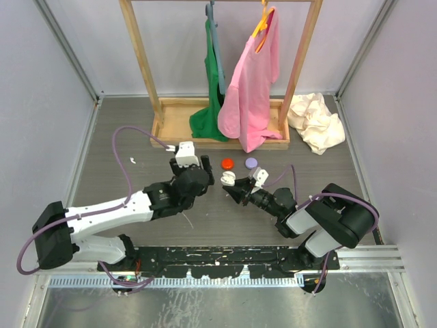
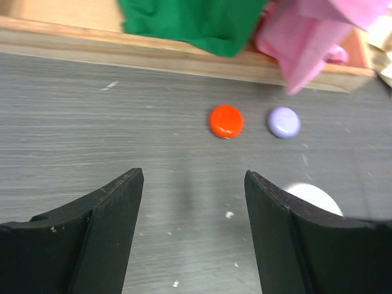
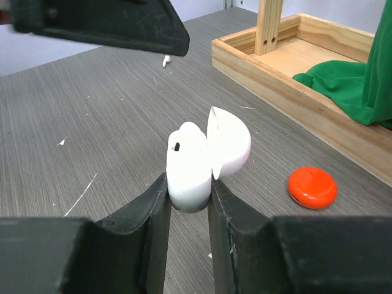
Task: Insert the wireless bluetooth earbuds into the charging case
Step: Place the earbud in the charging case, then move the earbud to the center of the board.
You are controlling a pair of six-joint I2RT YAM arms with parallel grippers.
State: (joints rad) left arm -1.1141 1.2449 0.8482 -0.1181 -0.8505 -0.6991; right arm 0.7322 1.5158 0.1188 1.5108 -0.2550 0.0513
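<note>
Case: glossy white plastic charging case point(image 3: 188, 174), pinched by its lower body between the right jaws, which press on its two flanks.
Axis: the case stands upright out of the jaws, with its rounded lid point(image 3: 231, 142) hinged open and leaning away to the right of the grip. The mouth faces up and is free of the fingers.
Earbuds: a white one lies loose on the counter, left of the wooden tray. A white bump with a dark spot sits at the case's mouth. Whether that is a seated bud cannot be told.
Left jaws: spread wide and holding nothing, hovering over the grey wood-grain counter point(image 3: 92, 122).
Relation: from the left jaws the case lies low and to the right, half hidden behind the right-hand finger. From the right jaws the left jaws hang above and to the left, near but not touching.
Nearer arm: the right one has the case, so any bud would likely have to come down from the left side into the upturned mouth.
Bystanders: a flat round orange-red disc point(image 3: 312, 187) sits right of the right jaws, and a lilac round disc point(image 2: 283, 121) lies ahead of the left jaws.
</note>
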